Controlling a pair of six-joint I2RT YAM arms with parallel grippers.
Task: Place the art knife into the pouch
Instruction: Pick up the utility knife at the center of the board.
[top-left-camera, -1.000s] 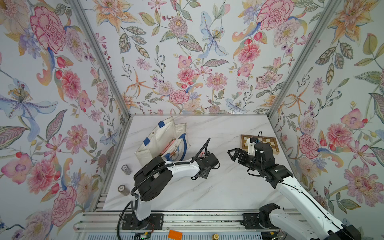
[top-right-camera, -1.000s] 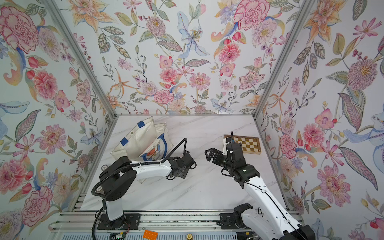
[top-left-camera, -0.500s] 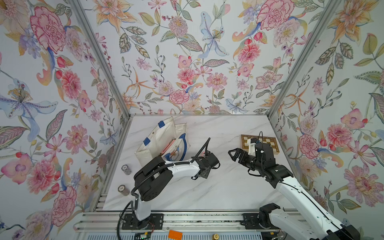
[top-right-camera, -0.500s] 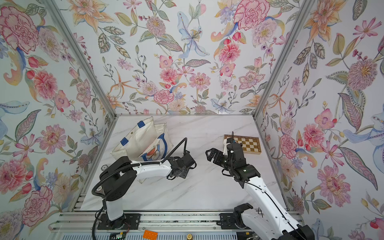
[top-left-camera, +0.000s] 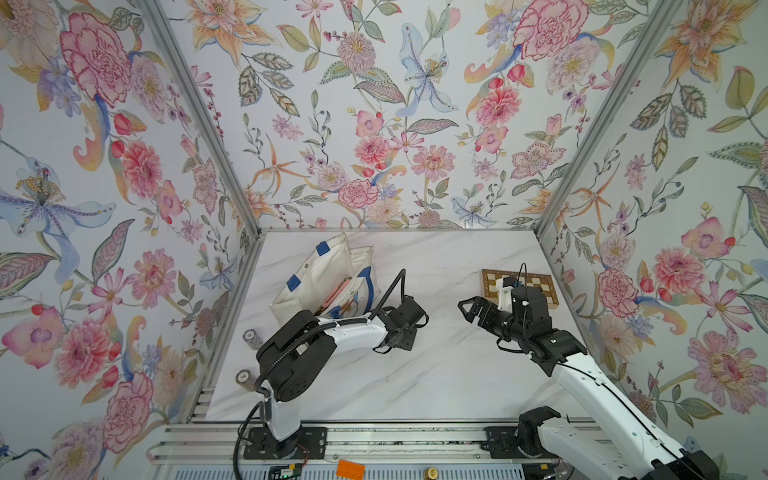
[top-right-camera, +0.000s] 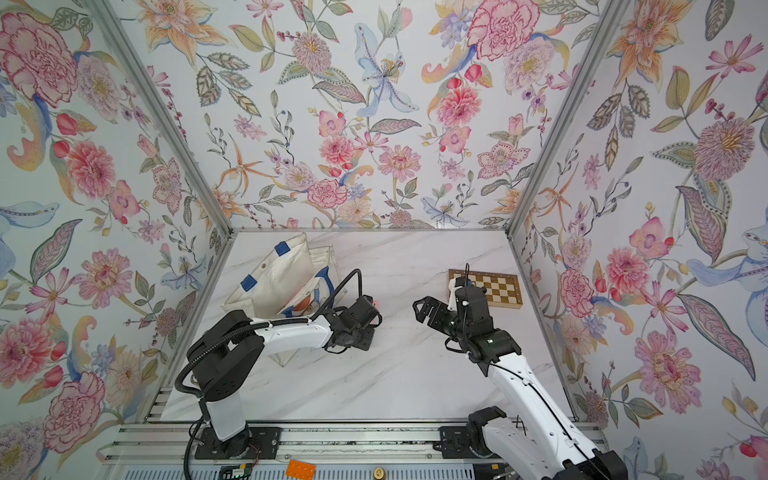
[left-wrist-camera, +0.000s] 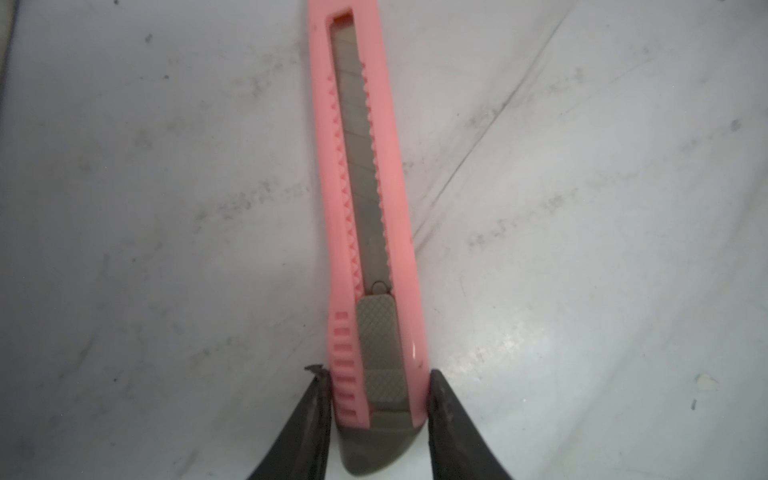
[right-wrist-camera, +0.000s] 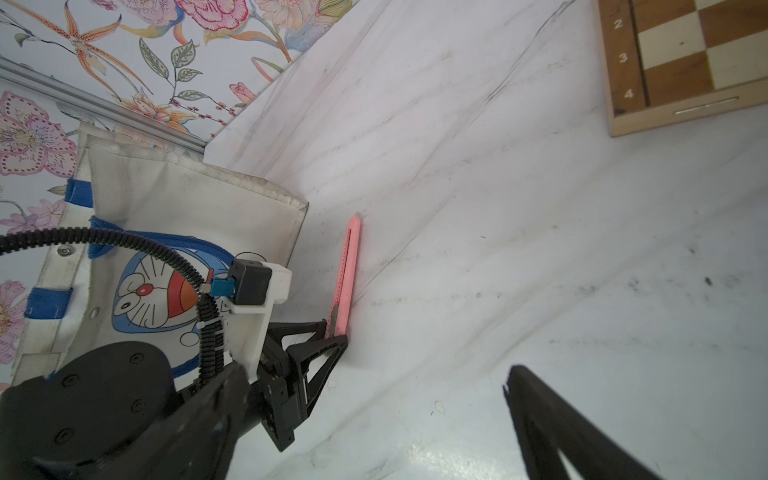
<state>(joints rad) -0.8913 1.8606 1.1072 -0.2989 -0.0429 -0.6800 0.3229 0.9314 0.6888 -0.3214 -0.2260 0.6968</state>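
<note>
Pouch (top-left-camera: 316, 274) is laid at the far left of the table (top-left-camera: 436, 374), near the left wall. Chessboard (top-left-camera: 536, 286) is set at the far right, by the right wall. Art knife (right-wrist-camera: 348, 266) is laid flat on the table just right of the pouch, not touching it, between pouch and chessboard. Left gripper (left-wrist-camera: 376, 371) is placed at the knife's near end, one jaw against each side. Right gripper (top-left-camera: 469, 309) is positioned over the table, left of and before the chessboard, well apart from the knife. A canister (top-left-camera: 252, 338) is stood off the table's left edge, before the pouch, with a second canister (top-left-camera: 244, 379) before it.
</note>
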